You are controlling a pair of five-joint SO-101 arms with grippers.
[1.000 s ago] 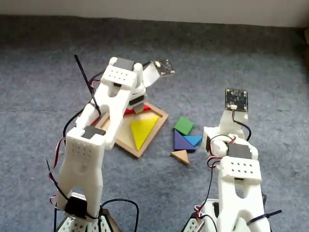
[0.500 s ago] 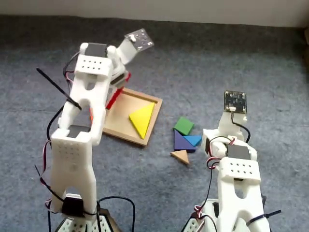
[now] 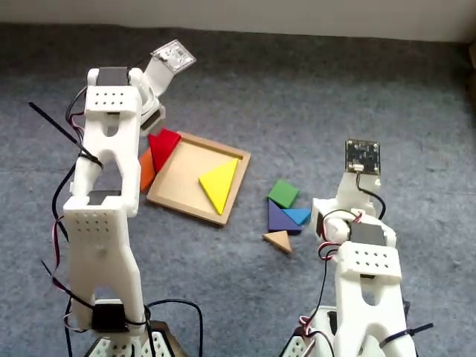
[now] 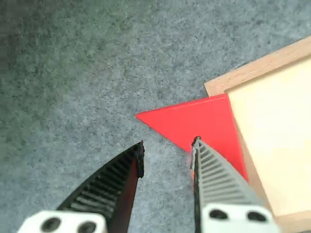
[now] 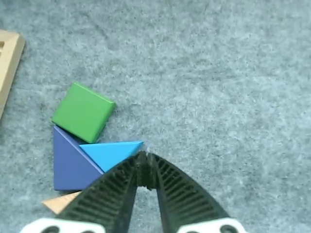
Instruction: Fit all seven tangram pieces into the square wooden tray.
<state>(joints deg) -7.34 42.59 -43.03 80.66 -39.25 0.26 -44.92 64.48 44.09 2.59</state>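
Note:
The square wooden tray (image 3: 178, 195) lies on the carpet with a yellow triangle (image 3: 220, 184) inside it. A red triangle (image 4: 204, 121) lies across the tray's left rim (image 4: 218, 86), mostly on the carpet. My left gripper (image 4: 168, 144) hangs open just above the red triangle's (image 3: 162, 143) outer corner, holding nothing. An orange piece (image 3: 146, 170) lies beside it, partly hidden by the left arm. Right of the tray sit a green square (image 5: 83, 111), a dark blue triangle (image 5: 67, 165), a light blue triangle (image 5: 109, 152) and a tan triangle (image 3: 278, 240). My right gripper (image 5: 144, 160) is shut and empty by the light blue tip.
Grey-blue carpet covers the whole work area, with open room behind the tray and to the right of the loose pieces. The right arm (image 3: 362, 260) stands at the front right, the left arm (image 3: 108, 193) along the tray's left side.
The left arm swung left and back. The tray turned and slid back a little, and the red triangle came out of it onto the left rim. The right arm kept still.

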